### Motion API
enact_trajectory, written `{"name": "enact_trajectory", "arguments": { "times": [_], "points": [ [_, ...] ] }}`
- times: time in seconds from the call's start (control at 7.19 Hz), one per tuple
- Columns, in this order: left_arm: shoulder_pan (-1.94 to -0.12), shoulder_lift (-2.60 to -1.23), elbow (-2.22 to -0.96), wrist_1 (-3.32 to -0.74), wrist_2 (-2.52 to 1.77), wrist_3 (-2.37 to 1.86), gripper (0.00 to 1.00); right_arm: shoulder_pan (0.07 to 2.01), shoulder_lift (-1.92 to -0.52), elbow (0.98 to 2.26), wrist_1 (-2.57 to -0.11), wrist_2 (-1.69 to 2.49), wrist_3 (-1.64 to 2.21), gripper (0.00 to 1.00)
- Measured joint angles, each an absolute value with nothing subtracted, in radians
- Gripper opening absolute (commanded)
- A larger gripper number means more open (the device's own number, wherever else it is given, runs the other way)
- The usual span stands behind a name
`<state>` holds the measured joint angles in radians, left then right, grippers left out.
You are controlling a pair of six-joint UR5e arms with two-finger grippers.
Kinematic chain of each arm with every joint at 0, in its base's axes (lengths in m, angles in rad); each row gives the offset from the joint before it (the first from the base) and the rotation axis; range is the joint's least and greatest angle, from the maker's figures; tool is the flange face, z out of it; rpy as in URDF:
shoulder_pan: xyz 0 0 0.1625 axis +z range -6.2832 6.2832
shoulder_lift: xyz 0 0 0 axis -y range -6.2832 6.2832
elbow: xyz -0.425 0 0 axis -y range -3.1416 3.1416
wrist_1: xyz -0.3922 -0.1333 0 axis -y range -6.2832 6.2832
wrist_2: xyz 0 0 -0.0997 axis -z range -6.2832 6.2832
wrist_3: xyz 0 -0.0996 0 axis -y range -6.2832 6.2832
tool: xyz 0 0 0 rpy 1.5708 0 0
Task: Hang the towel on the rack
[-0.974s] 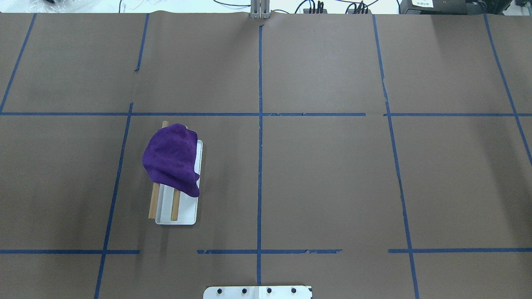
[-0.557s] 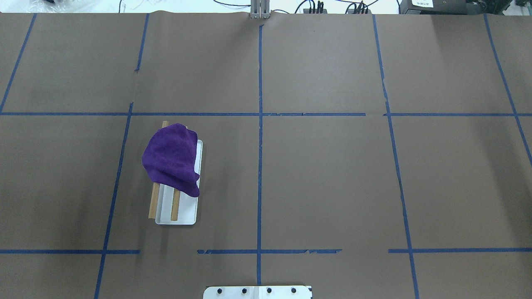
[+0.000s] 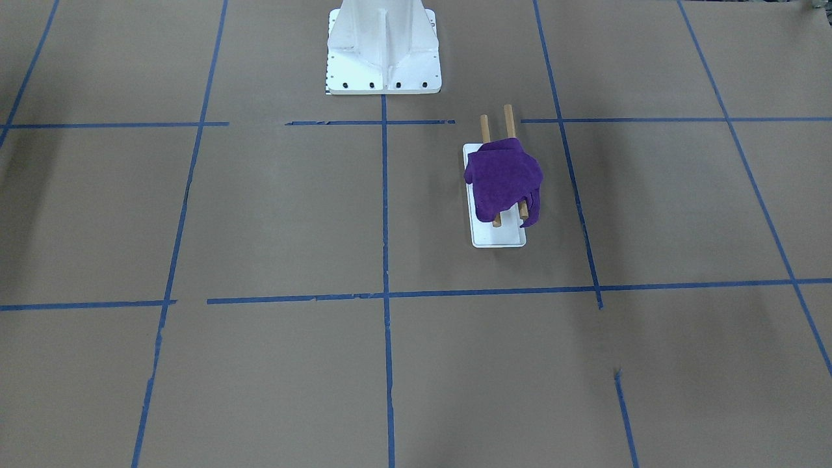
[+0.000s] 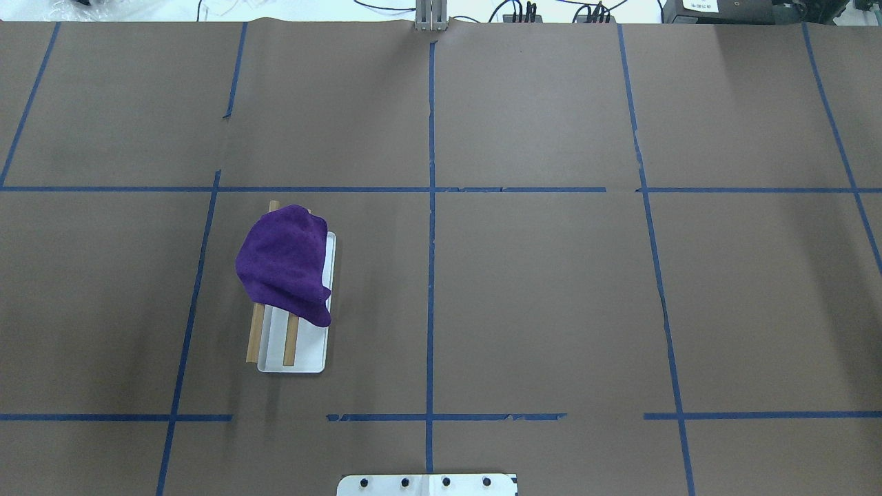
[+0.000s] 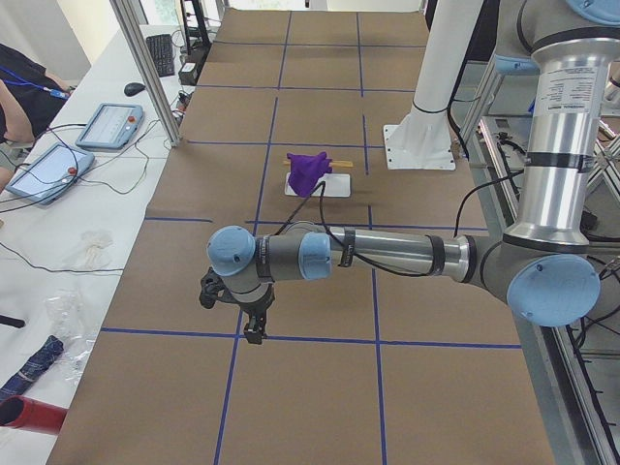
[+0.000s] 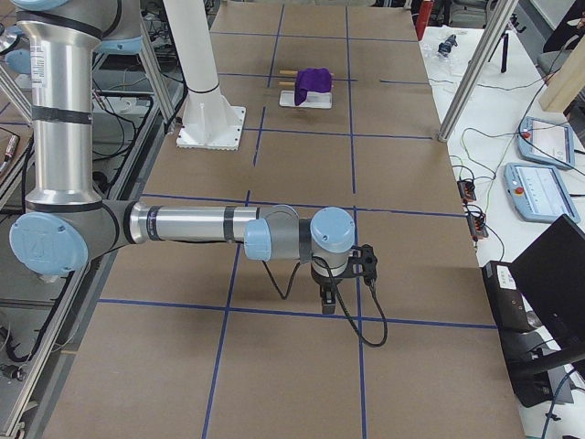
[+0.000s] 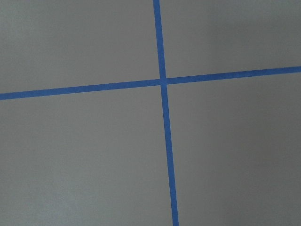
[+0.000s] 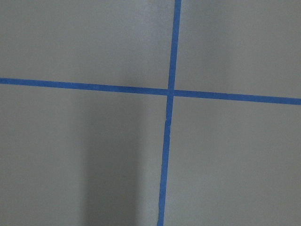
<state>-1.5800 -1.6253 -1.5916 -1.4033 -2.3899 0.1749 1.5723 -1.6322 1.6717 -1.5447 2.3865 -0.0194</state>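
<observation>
Left claw [image 5: 254,329], right claw [image 6: 327,302]: each hangs over an opposite half of the counter [image 4: 551,289]. You cannot tell their opening from the side views.
Rack [image 4: 303,364]: robot's left half, dowels pointing away from the robot, left claw nearer.
Towel [image 4: 282,265]: draped across both dowels, hiding part of the support.

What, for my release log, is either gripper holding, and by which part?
Nothing seen held: the purple towel is draped over the rack, far from the left gripper and the right gripper.
</observation>
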Motion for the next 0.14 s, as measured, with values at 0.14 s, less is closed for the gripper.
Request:
{"name": "enact_trajectory", "arguments": {
  "times": [0.14],
  "points": [
    [-1.580,-1.626,-1.593,-1.403,-2.390,0.175,1.00,1.572,-1.632,1.671,-1.545,2.386,-0.019,1.00]
  ]
}}
